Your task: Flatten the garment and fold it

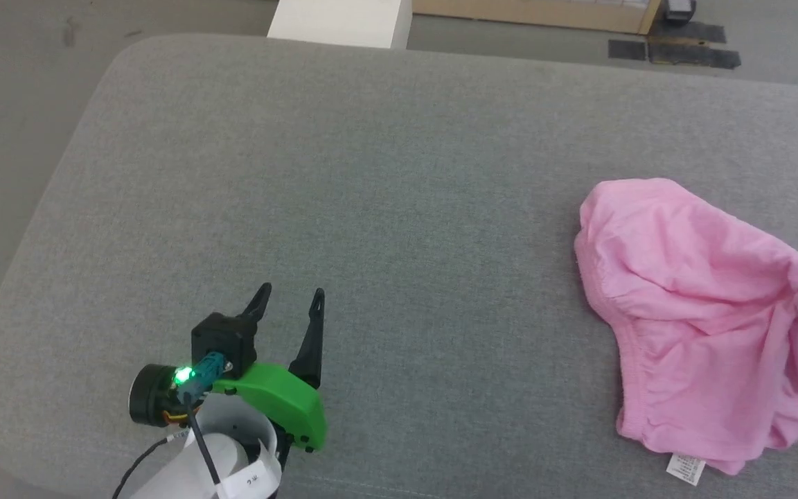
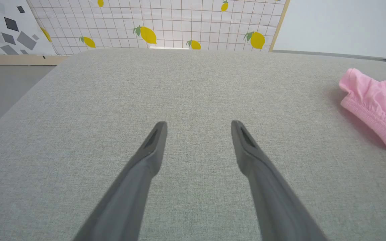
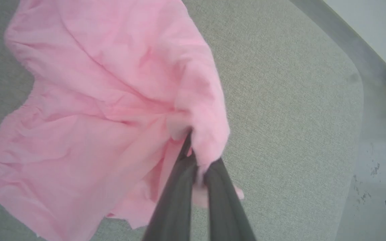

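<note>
1. One garment (image 1: 704, 312) is seen, along with two grippers and one sewn-in label (image 1: 685, 469).
2. The label is white and printed, but its writing is too small to be read. Marks on a white tag (image 1: 250, 478) on the left arm cannot be made out either.
3. The garment is light pink, thin and creased, with gathered elastic edges. It is spread unevenly on the right part of the grey padded surface (image 1: 371, 194), with the label at its near edge.
4. The left gripper (image 1: 291, 291) is held with its fingers spread wide and nothing between them, well apart from the garment.
5. The right gripper (image 3: 194, 160) is closed tight on a bunched fold at the garment's right side.
</note>
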